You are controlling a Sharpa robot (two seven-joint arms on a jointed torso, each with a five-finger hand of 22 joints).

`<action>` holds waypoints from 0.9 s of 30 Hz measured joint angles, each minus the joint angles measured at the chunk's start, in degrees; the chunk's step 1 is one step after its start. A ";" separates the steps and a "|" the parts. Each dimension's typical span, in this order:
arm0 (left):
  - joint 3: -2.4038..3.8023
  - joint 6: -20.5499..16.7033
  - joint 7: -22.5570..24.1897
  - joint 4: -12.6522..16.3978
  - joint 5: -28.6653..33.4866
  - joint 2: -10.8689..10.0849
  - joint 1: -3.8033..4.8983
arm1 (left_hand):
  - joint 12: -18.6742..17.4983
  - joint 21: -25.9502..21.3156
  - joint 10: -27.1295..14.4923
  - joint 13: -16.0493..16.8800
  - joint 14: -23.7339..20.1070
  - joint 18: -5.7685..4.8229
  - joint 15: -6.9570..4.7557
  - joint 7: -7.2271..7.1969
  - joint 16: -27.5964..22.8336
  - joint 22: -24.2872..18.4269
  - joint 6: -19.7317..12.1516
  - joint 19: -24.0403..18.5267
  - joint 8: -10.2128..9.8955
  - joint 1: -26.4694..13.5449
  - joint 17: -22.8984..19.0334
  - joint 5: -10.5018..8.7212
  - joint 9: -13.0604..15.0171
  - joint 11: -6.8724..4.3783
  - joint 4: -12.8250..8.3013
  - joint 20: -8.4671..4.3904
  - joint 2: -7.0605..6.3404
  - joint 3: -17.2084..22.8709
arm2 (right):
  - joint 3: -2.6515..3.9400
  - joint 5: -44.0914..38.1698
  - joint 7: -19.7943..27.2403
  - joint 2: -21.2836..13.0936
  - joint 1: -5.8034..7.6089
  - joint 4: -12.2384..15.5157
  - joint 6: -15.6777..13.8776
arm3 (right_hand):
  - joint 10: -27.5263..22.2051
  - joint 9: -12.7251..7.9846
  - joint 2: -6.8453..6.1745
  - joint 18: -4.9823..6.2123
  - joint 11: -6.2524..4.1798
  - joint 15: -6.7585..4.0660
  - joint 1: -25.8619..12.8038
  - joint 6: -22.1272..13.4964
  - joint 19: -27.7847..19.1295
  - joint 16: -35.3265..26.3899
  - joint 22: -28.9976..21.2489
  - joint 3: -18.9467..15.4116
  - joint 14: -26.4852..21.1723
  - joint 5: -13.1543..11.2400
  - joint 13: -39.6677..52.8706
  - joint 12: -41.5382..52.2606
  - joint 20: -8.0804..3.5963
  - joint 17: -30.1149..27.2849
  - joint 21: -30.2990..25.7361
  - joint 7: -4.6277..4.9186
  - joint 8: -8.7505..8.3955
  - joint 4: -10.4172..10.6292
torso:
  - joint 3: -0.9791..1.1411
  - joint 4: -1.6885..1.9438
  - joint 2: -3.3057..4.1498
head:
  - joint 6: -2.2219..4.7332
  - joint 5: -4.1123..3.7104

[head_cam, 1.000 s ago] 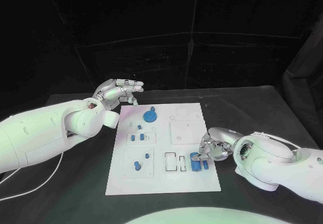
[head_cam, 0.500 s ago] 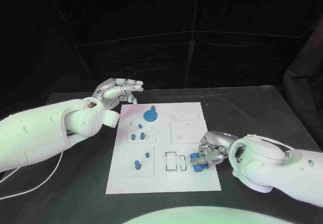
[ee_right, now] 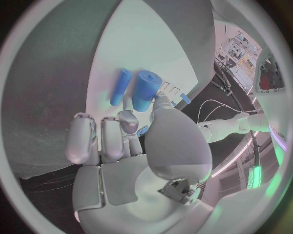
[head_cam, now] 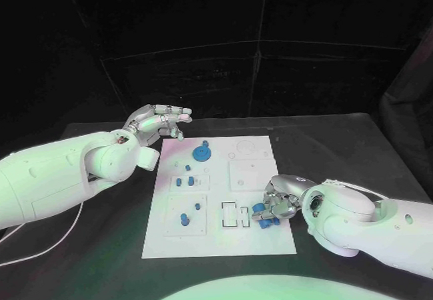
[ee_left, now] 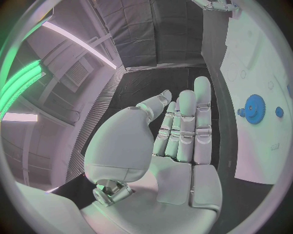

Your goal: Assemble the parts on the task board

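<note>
Reaching for the loose blue cylinders (head_cam: pixel 266 220): right hand (head_cam: pixel 279 202) fingers curled at them, grip unclear. Left hand (head_cam: pixel 158 121) idle, loosely spread, empty. Next: secure grasp.

Right hand (head_cam: pixel 279 204) crowds the task board's (head_cam: pixel 221 246) right edge, over two blue cylinders (ee_right: pixel 136 89) beside the slots (head_cam: pixel 235 216). Left hand (head_cam: pixel 158 122) hangs off the far left corner. Board's middle open; gear (head_cam: pixel 202 154) and small pegs (head_cam: pixel 184 182) stand left.

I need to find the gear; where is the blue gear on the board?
In the head view, the blue gear lies at the task board's far left end, near the left hand.
</note>
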 measured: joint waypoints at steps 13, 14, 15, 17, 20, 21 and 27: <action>0.00 0.55 -0.51 -0.07 -0.25 -0.06 0.01 | 0.00 0.00 0.00 -0.03 -0.42 0.00 -0.01 0.00 0.00 -0.04 0.00 -0.04 0.00 0.00 -0.14 0.00 -0.05 0.00 0.00 0.04 0.00 0.00 | -0.32 3.30 1.02 -1.93 -0.50 3.90 -8.27 | 0.80 0.93 3.40 -0.91 -0.79 -0.63 2.62 0.63 0.32 0.54 0.49 0.48 0.20 5.98 0.84 0.01 -0.32 1.10 0.38 -0.57 1.33 -0.83 | 0.01 -0.03 -0.16 | 0.12 -0.05; 0.00 0.59 -0.56 -0.09 -0.27 -0.02 0.01 | 0.00 0.00 0.00 -0.05 -0.42 0.00 -0.01 0.00 0.00 -0.07 0.00 -0.17 0.00 0.00 -0.14 0.00 -0.05 0.00 0.00 0.17 0.00 0.00 | -0.30 4.10 1.35 -2.16 -0.47 4.32 -9.55 | 0.79 0.93 3.41 -0.91 -0.79 -0.63 2.62 0.63 0.32 0.54 0.44 0.48 0.20 6.01 0.84 0.01 -0.32 1.09 0.38 -0.57 1.33 -0.83 | -0.02 -0.01 -0.16 | 0.16 -0.09; 0.00 0.63 -0.59 -0.09 -0.28 0.00 0.01 | 0.00 0.00 0.00 -0.05 -0.42 0.00 0.00 0.00 0.00 -0.06 0.00 -0.18 0.00 0.00 -0.14 0.00 -0.05 0.00 0.00 0.18 0.00 0.00 | -0.29 4.71 1.60 -2.26 -0.45 4.56 -10.39 | 0.79 0.94 3.55 -0.92 -0.79 -0.63 2.77 0.63 0.32 0.54 0.44 0.48 0.20 6.18 0.84 0.01 -0.32 1.10 0.38 -0.57 1.33 -0.83 | -0.03 0.03 -0.16 | 0.21 -0.11; 0.00 0.70 -0.64 -0.11 -0.30 0.03 0.01 | 0.01 -0.02 -0.07 -0.05 -0.42 0.00 -0.01 0.00 0.00 -0.06 0.00 -0.18 0.00 0.00 -0.17 0.00 -0.05 0.08 0.00 0.18 0.00 0.00 | -0.29 5.79 2.00 -2.29 -0.44 4.92 -11.68 | 0.79 0.95 3.56 -0.91 -0.79 -0.63 2.77 0.63 0.32 0.54 0.44 0.48 0.20 6.28 0.84 0.01 -0.32 1.15 0.38 -0.57 1.33 -0.83 | -0.05 0.08 -0.16 | 0.27 -0.13; 0.00 0.81 -0.74 -0.16 -0.33 0.05 0.01 | 0.22 -0.22 -0.20 -0.05 -0.43 0.00 0.01 0.01 0.00 -0.06 -0.01 -0.19 0.00 0.00 -0.22 0.00 -0.05 0.21 0.00 0.19 0.00 0.00 | -0.29 7.68 2.62 -1.92 -0.42 5.25 -13.42 | 0.79 0.96 3.64 -0.91 -0.79 -0.63 2.86 0.63 0.32 0.54 0.44 0.48 0.20 6.28 0.83 0.01 -0.32 1.15 0.38 -0.57 1.33 -0.83 | -0.09 0.19 -0.16 | 0.30 -0.12; 0.00 0.87 -0.78 -0.17 -0.34 0.07 0.01 | 0.22 -0.22 -0.28 -0.05 -0.55 0.00 0.13 0.14 0.00 -0.06 -0.13 -0.19 0.00 0.00 -0.22 0.00 -0.05 0.12 0.00 0.19 0.00 0.00 | -0.29 8.40 2.86 -1.63 -0.41 5.28 -13.95 | 0.79 0.96 3.75 -0.91 -0.79 -0.63 2.96 0.63 0.32 0.54 0.44 0.47 0.20 6.28 0.83 0.01 -0.32 1.15 0.38 -0.57 1.33 -0.82 | -0.09 0.20 -0.16 | 0.28 -0.05; -0.01 1.17 -1.02 -0.14 -0.51 0.11 0.01 | 0.22 -0.22 -0.40 -0.05 -0.83 0.01 -0.01 0.21 0.00 -0.13 -0.21 -0.19 0.00 0.00 -0.35 0.00 -0.04 0.00 0.00 0.19 0.00 0.00 | -0.28 11.08 3.41 0.26 -0.39 4.67 -14.73 | 0.79 0.99 4.46 -0.90 -0.78 -0.62 2.46 0.63 0.52 0.54 0.33 0.47 0.20 6.57 0.82 -0.25 -0.53 1.33 0.38 -0.57 1.31 -0.82 | -0.07 0.21 -0.16 | 0.07 0.44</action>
